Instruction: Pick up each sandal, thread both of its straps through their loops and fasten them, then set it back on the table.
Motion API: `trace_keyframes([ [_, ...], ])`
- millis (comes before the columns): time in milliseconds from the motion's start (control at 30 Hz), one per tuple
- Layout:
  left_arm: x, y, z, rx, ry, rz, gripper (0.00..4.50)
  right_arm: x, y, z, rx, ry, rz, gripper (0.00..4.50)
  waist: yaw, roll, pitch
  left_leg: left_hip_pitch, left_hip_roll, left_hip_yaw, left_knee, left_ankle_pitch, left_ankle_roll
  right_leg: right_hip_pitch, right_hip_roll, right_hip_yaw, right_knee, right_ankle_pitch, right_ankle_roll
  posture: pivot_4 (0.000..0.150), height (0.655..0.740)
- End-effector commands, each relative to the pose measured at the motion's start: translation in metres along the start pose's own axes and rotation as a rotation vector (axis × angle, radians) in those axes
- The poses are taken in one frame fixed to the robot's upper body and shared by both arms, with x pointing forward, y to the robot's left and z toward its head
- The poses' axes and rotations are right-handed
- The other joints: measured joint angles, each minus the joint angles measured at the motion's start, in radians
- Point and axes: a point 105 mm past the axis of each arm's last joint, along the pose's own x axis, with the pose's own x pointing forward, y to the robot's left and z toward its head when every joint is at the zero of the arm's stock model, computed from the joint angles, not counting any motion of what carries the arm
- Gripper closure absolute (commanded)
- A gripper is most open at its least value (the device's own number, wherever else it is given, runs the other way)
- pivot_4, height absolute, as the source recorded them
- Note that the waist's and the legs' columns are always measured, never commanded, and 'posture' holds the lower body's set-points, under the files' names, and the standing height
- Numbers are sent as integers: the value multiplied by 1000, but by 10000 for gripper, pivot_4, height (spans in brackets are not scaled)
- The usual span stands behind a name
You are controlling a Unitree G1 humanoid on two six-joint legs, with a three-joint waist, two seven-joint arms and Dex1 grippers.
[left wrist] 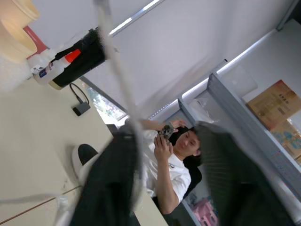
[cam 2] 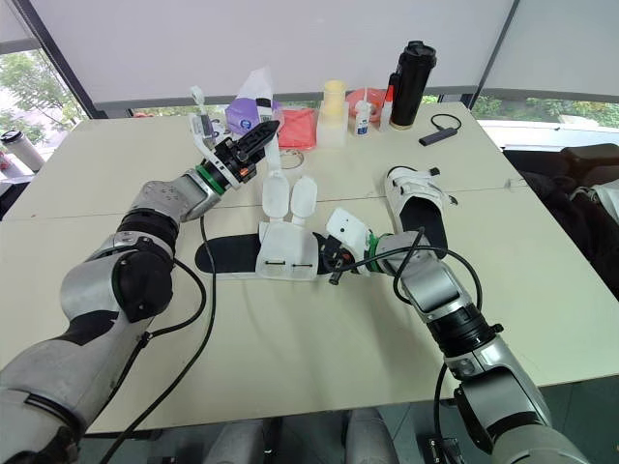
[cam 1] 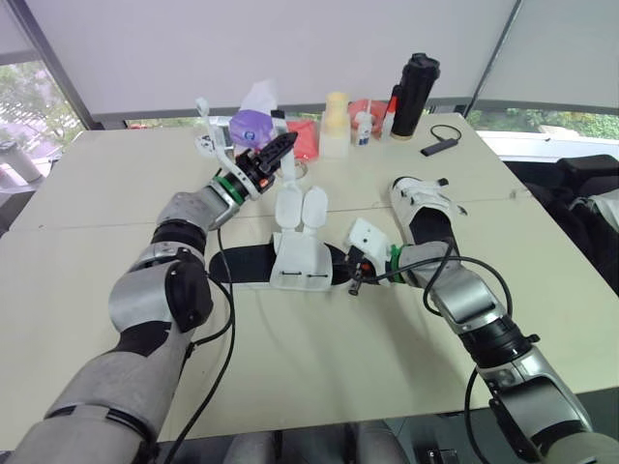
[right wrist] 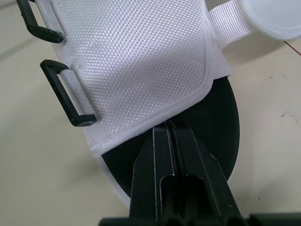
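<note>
Two sandals: both on the table [cam 1: 116,174]; the near sandal [cam 1: 300,263] lies mid-table between the arms, and the far sandal [cam 1: 426,208] lies well apart, beyond the right forearm.
Near sandal: undone. Its two straps [cam 1: 287,206] stand up loose and its black loops [right wrist: 59,94] are empty.
Left gripper [cam 1: 274,152]: raised above the table, just over the strap ends; its jaws are still apart and grip neither.
Right gripper [right wrist: 168,125]: clamped tight, tips at the hem of the white flap [right wrist: 141,61] where it meets the black sole [right wrist: 221,122]. I cannot tell whether any hem is nipped.
Weight: probably light enough for one gripper to lift.
Stiffness: the woven flap and straps look soft and floppy; the sole is likely firmer but bendable.
Slip: the weave should give good purchase, but the smooth sole may slide on the table when a strap is pulled.
Where to hold: I judge the strap tip best for threading, with the flap hem beside the loops pinned steady. The thin loops would likely swing if pushed.
Writing: none readable on either sandal. The small bottle [cam 1: 363,126] has a label too small to read, and the black flask [cam 1: 414,92] shows no text.
</note>
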Motion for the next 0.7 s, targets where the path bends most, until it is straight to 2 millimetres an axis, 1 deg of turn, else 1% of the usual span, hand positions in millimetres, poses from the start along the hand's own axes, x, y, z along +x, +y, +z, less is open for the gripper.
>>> trace_keyframes([
  [33, 5, -18, 15, 95, 13, -61, 42601, 2, 3, 2, -8, -6, 5, 45000, 0, 0, 0, 0, 0, 0, 0, 0, 0, 0, 0, 0, 0, 0, 0, 1500, 7400],
  [67, 5, -19, 14, 103, 22, -66, 44611, 2, 3, 2, -8, -6, 6, 45000, 0, 0, 0, 0, 0, 0, 0, 0, 0, 0, 0, 0, 0, 0, 0, 1500, 7400],
  [167, 5, -26, 10, 134, 75, -117, 44611, 1, 3, 2, -8, -6, 6, 45000, 0, 0, 0, 0, 0, 0, 0, 0, 0, 0, 0, 0, 0, 0, 0, 1500, 7400],
  [200, 4, -31, 3, 207, 133, -161, 44611, 1, 3, 2, -7, -5, 6, 45000, -1, 0, 0, 0, 0, 0, 0, 0, 0, 0, 0, 0, 0, 0, 0, 1500, 7400],
  [267, 0, -46, -16, 315, 280, -282, 44611, 1, 3, 1, -7, -3, 8, 45000, -3, 0, 0, 0, 0, 0, 0, 0, 0, 0, 0, 0, 0, 0, 0, 1500, 7400],
  [333, -10, -62, -34, 481, 393, -391, 44611, 1, 4, 0, -8, 2, 12, 45000, -3, 0, 0, 0, 0, 0, 0, 0, -1, 0, 0, 0, 1, 0, 0, 1500, 7400],
  [367, -18, -67, -43, 591, 443, -431, 44611, 1, 5, -1, -8, 4, 14, 45000, -4, 0, 0, 0, 0, 0, 0, 0, -1, 0, 0, 1, 1, 0, 0, 1500, 7400],
  [433, -29, -73, -56, 733, 494, -488, 44611, 1, 5, -2, -9, 5, 16, 45000, -4, 1, 0, 0, 0, 0, -1, 0, -1, 0, 0, 1, 1, 0, -1, 1500, 7400],
  [467, -34, -74, -60, 761, 511, -498, 44611, 1, 6, -2, -10, 4, 17, 45000, -2, 1, 0, 0, 0, 0, -1, 1, -1, 0, 0, 1, 1, 0, -1, 1500, 7400],
  [600, -59, -72, -80, 993, 575, -561, 44611, 1, 7, -3, -15, 6, 20, 45000, 1, 1, 0, 1, 0, 0, -1, 1, -1, 0, 0, 1, 1, 0, -2, 1500, 7400],
  [700, -70, -72, -87, 1072, 581, -587, 44611, 2, 7, -3, -16, 7, 21, 45000, 2, 1, 0, 1, 1, 0, 0, 1, -1, 0, 0, 1, 1, 0, -2, 1500, 7400],
])
